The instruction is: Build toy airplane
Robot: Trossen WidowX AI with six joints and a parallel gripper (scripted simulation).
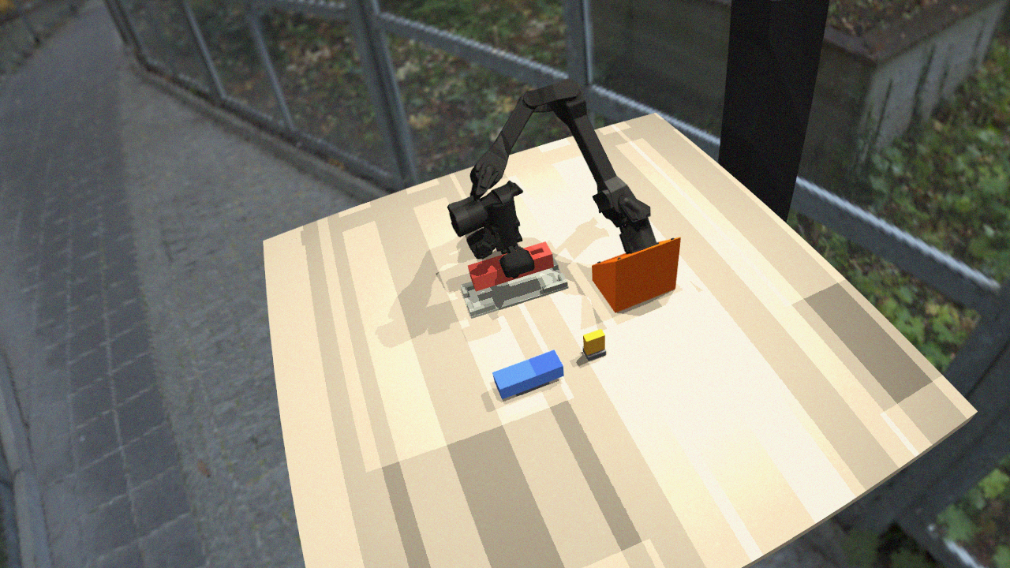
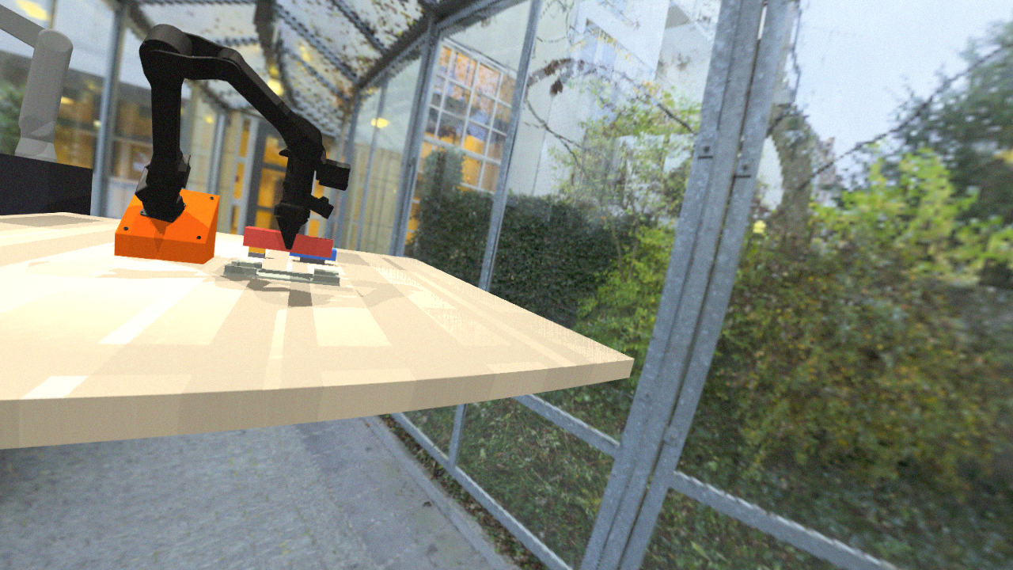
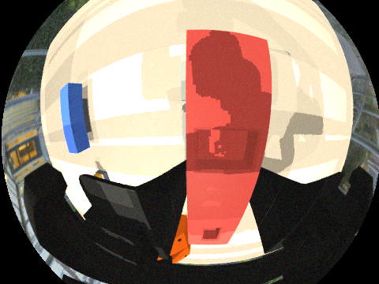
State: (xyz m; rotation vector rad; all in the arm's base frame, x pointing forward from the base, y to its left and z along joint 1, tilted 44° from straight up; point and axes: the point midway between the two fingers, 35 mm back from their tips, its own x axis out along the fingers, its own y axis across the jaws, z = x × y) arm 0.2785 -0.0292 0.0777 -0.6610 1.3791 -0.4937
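Observation:
The red fuselage point(image 1: 487, 274) point(image 2: 262, 237) point(image 3: 229, 79) has a large socket and a small one in its top. My gripper point(image 1: 515, 263) point(image 2: 289, 244) point(image 3: 215, 164) is shut on it near its middle and holds it about level. The pale grey jig point(image 1: 474, 304) point(image 2: 325, 276) lies on the table below, lengthwise with the fuselage. A gap shows between them in the exterior view. The blue wing point(image 1: 525, 374) point(image 3: 75, 114) and the yellow tail fin point(image 1: 593, 342) point(image 2: 256, 251) stand apart on the table, each with a dark piece beneath. The fuselage hides most of the jig in the wrist view.
The orange arm base point(image 1: 646, 277) point(image 2: 164, 241) stands beyond the jig's right end in the top view. The wing and fin are on the near side of the jig there. The wooden table point(image 1: 706, 424) point(image 2: 212, 354) carries patchy shadows.

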